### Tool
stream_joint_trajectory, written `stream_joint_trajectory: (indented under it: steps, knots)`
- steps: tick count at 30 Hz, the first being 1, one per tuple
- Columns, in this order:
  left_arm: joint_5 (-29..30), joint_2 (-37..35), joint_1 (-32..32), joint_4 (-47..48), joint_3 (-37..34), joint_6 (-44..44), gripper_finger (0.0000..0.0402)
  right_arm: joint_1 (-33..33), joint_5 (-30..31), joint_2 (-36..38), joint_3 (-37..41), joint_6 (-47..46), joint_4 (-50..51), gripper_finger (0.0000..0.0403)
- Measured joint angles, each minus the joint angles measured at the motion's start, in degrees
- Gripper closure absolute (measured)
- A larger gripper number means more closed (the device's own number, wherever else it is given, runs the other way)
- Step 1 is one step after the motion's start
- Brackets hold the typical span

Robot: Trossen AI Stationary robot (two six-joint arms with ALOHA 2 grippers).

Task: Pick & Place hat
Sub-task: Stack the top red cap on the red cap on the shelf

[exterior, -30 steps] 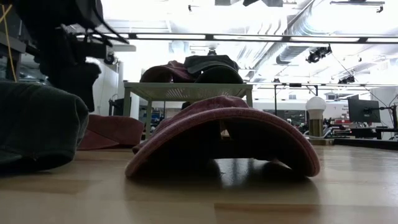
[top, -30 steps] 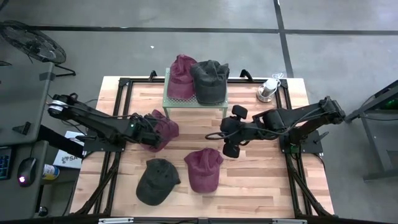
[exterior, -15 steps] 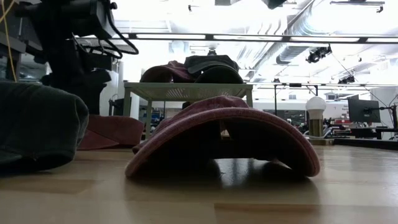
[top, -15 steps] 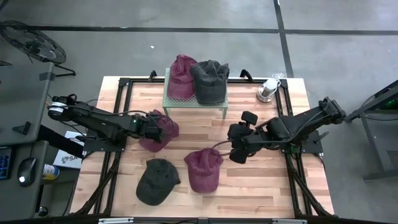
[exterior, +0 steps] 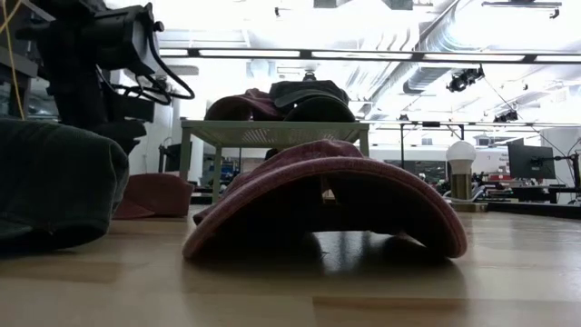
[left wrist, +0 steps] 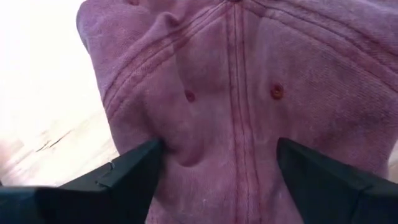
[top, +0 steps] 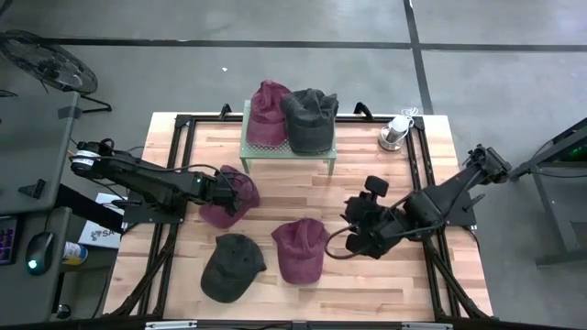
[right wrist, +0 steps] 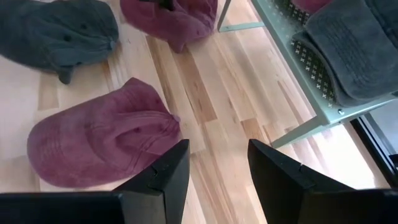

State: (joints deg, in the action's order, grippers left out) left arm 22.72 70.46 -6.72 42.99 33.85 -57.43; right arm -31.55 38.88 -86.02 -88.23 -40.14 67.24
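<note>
A maroon hat [top: 240, 191] lies on the table's left half, and my left gripper [top: 223, 191] is down on it, open, with its fingers on either side of the crown [left wrist: 249, 74]. In the low view this hat [exterior: 159, 195] sits under the left arm. My right gripper [top: 353, 231] is open and hovers to the right of a second maroon hat [top: 301, 249], which rests brim-down on the table [right wrist: 102, 146]. A dark grey hat [top: 231, 266] lies near the front edge. My left gripper straddles the maroon hat's crown, one finger [left wrist: 134, 174] on each side of the centre seam [left wrist: 236, 124]. It comes slanting down from the table's left. The cloth is dented beside one finger [left wrist: 180, 155]. The hat lies on the table.
A green raised stand [top: 287, 151] at the far middle carries a maroon hat [top: 268, 112] and a dark hat [top: 309, 119]. A small silver lamp [top: 394, 133] stands at the far right. Bare wood shows between the stand and the two near hats.
My right gripper has moved toward the near edge and a little to the right, ending beside the middle maroon hat. The hat under my left gripper has shifted slightly toward the near left.
</note>
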Motion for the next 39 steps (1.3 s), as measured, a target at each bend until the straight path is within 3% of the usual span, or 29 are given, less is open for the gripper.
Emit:
stream_joint_trajectory:
  steps: [6,17,30,39]
  knots:
    - [-0.1,0.0,0.0,0.3,0.0,0.2,0.0183,-1.2,0.7,0.0,0.0,-0.4,0.0,0.0247]
    - [0.6,0.0,0.0,2.0,0.0,4.3,0.0386,-1.4,1.4,0.0,0.0,-0.9,0.4,0.0247]
    - [1.5,0.1,-1.4,9.0,7.7,0.6,0.0398,-1.4,2.7,0.0,0.0,-0.9,0.9,0.0247]
    - [3.7,0.1,-9.1,16.2,15.8,-5.4,0.0400,-1.4,2.8,0.0,0.0,-0.8,1.2,0.0247]
